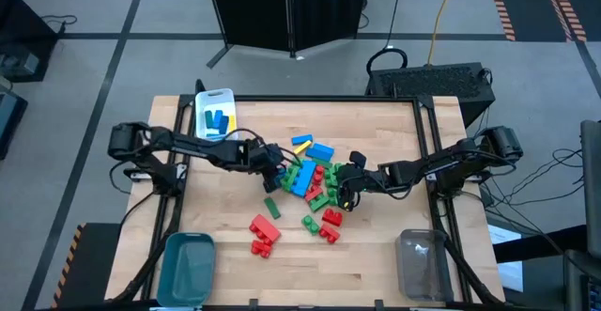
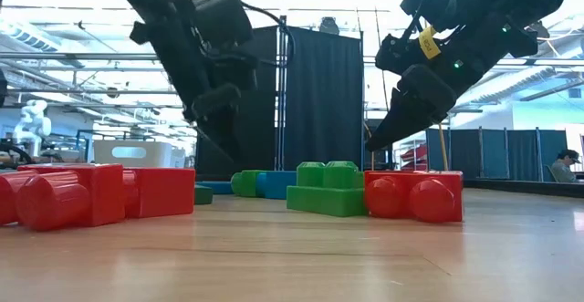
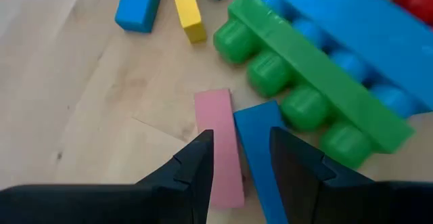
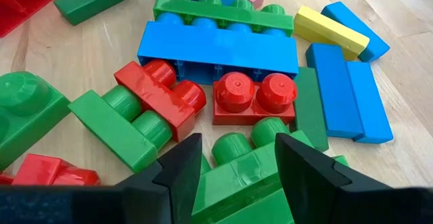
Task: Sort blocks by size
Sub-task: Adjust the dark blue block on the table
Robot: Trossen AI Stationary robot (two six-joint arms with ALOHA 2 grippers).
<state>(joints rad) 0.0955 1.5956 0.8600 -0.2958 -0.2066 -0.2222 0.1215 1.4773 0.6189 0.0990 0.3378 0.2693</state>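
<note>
A pile of red, green, blue, yellow and pink blocks (image 1: 310, 178) lies flat on the middle of the table. My left gripper (image 1: 275, 172) hangs open at the pile's left edge, its fingers over a pink bar (image 3: 218, 132) and a thin blue bar (image 3: 260, 149) lying side by side. My right gripper (image 1: 346, 187) hangs open at the pile's right side, its fingers (image 4: 177, 170) on either side of a green studded brick (image 4: 240, 166). In the low view both grippers, the left (image 2: 219, 124) and the right (image 2: 388, 133), stand above the table top.
A white bin (image 1: 215, 112) with blue and yellow blocks stands at the far left. A teal bin (image 1: 186, 264) stands at the near left and a clear bin (image 1: 420, 262) at the near right. Loose red (image 1: 264, 235) and green (image 1: 271, 207) blocks lie nearer the front edge.
</note>
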